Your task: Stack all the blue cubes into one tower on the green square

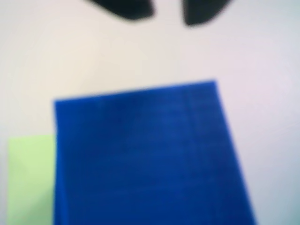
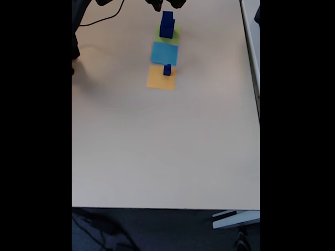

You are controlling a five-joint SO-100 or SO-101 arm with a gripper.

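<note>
End effector (image 1: 168, 14): two dark fingertips at the top edge of the wrist view, spread with a gap between them, nothing pinched. Directly under it a blue cube (image 1: 145, 154) fills most of that view, blurred; the green square (image 1: 30, 178) shows at the cube's lower left. In the fixed view the end effector (image 2: 166, 5) hangs just above a tower of blue cubes (image 2: 167, 25) standing on the green square (image 2: 175, 35). Further from it along the bench (image 2: 157, 146): light-blue square (image 2: 164, 53), then orange square (image 2: 158, 79) carrying one small blue cube (image 2: 167, 69).
</note>
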